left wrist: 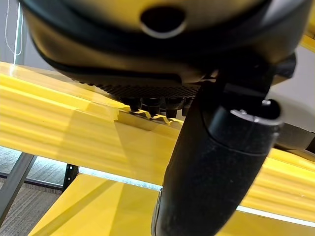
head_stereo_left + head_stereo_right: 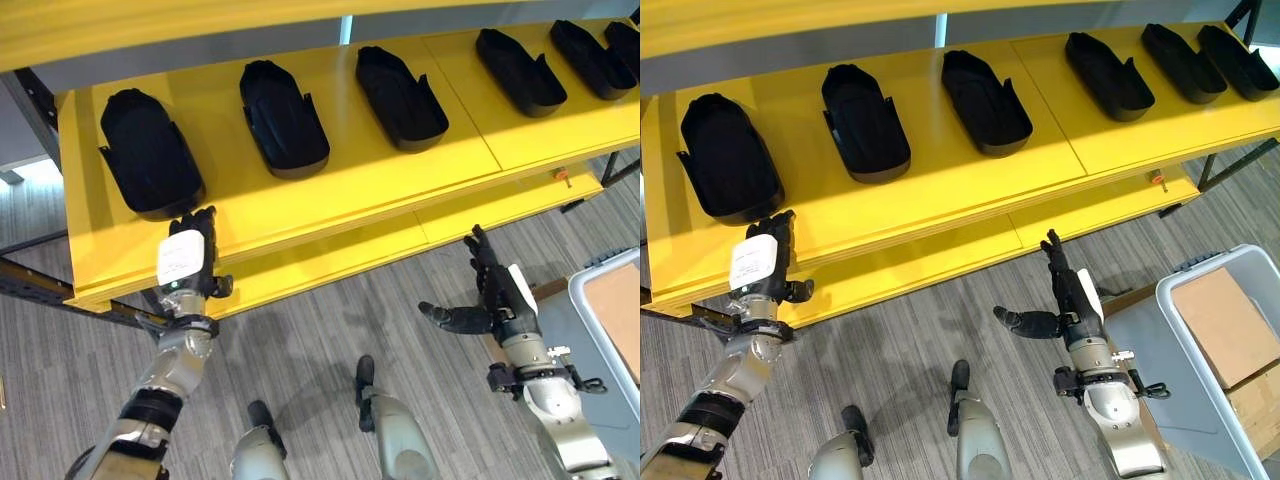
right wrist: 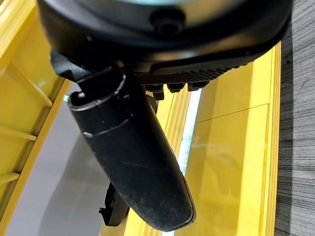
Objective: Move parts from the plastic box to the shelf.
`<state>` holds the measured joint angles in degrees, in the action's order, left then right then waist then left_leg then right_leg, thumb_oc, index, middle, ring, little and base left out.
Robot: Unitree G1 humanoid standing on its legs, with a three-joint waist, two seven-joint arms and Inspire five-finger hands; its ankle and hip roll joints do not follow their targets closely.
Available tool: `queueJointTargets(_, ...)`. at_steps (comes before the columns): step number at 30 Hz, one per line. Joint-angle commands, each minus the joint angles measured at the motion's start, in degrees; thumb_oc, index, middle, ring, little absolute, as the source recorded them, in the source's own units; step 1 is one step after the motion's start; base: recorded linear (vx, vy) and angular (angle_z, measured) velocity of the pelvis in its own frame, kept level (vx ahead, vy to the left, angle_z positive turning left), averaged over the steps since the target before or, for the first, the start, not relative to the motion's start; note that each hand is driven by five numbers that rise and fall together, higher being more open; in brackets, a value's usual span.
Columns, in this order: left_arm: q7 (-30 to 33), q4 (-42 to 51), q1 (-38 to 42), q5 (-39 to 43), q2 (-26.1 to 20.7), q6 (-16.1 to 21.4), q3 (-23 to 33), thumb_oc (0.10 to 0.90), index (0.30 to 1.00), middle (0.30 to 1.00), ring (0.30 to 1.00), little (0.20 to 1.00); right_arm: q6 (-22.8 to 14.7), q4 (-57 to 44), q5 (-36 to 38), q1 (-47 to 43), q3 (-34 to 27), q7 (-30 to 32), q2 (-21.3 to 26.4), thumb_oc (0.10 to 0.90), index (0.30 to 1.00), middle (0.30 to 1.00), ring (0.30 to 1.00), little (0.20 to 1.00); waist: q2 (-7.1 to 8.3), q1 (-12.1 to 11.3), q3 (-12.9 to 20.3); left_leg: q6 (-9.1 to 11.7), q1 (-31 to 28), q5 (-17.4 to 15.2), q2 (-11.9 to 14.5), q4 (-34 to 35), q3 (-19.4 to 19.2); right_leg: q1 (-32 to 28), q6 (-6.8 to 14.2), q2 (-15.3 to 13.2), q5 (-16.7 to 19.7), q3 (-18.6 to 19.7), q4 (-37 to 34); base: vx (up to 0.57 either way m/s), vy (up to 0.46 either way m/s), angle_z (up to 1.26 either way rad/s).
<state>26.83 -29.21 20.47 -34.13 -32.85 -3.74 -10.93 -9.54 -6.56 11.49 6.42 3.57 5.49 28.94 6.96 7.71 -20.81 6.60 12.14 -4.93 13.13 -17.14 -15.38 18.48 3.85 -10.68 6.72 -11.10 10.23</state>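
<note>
You see six black parts lined up on the yellow shelf; the plastic box sits lower right on grey carpet. Your left robot hand rests at the shelf edge, seemingly open and empty; your right robot hand hangs open, empty.

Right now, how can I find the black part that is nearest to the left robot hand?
Look at the yellow shelf with its row of black parts. Go to the row's left end: that black part is right above the left robot hand, and it looks broader and rounder than its neighbours.
</note>
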Motion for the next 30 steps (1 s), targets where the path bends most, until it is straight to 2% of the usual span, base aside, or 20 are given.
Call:
queueJointTargets(1, -0.5, -3.1, 1.0, 1.3, -2.7, -0.3, 1.6, 0.9, 1.0, 1.0, 1.0, 1.0, -4.9, -7.7, 2.4, -1.7, -3.0, 1.0, 2.0, 0.9, 1.0, 1.0, 1.0, 1.0, 0.39, -0.3, 3.3, 2.8, 1.3, 4.4, 3.9, -0.1, 5.4, -1.0, 6.7, -5.6, -1.0, 5.2, 3.9, 0.0, 0.0, 0.0)
queueJointTargets(30, -2.5, -1.2, -2.7, 0.7, -4.4, -0.6, 5.1, 0.9, 1.0, 1.0, 1.0, 1.0, -4.3, -7.6, 1.7, -1.1, -4.6, 0.3, 2.3, 0.9, 1.0, 1.0, 1.0, 1.0, 0.07, -0.9, 3.1, 2.7, 1.6, 4.0, 3.5, -1.0, 5.6, -1.1, 6.9, -6.0, -0.6, 5.5, 4.1, 0.0, 0.0, 0.0)
